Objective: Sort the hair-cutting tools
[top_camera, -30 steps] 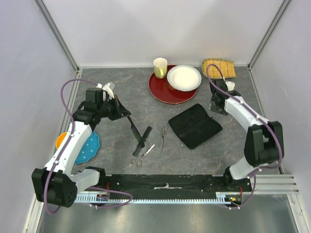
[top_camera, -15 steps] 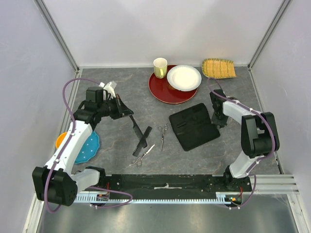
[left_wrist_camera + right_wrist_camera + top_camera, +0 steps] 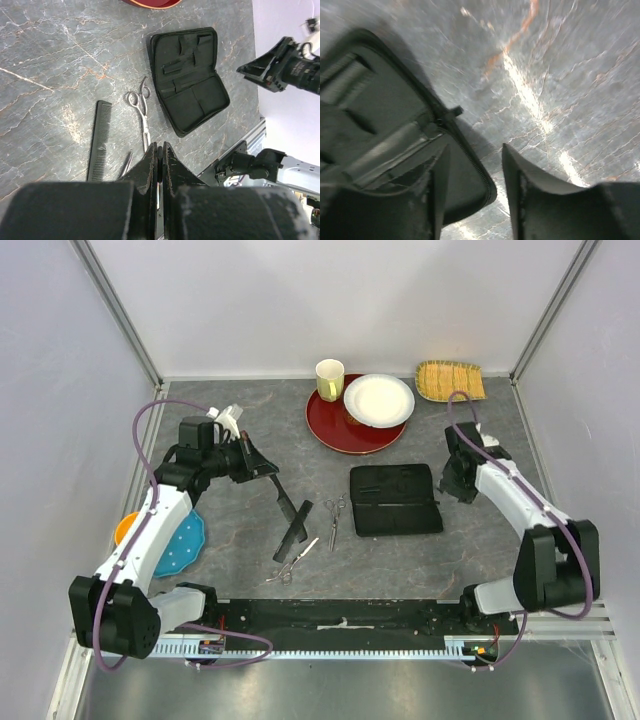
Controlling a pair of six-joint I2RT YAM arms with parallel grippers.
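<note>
The left end effector (image 3: 266, 473) is clamped tight on the thicker black comb-like tool (image 3: 282, 500), which hangs above the tabletop (image 3: 265, 430). Near its lower end lies the flat black comb (image 3: 293, 530), with the near scissors (image 3: 292, 563) beside that and the far scissors (image 3: 334, 515) between comb and open black case (image 3: 395, 500). The right end effector (image 3: 475, 165), fingers apart, is above the table just right of the case.

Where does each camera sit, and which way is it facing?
Top external: above, behind the bases, looking down on the grey marbled table; both arms show.
Left wrist: looks down past the shut left gripper at the open black zip case, silver scissors, flat black comb.
Right wrist: low, past the open right gripper, at the case's zipped corner.
All three share the case.
</note>
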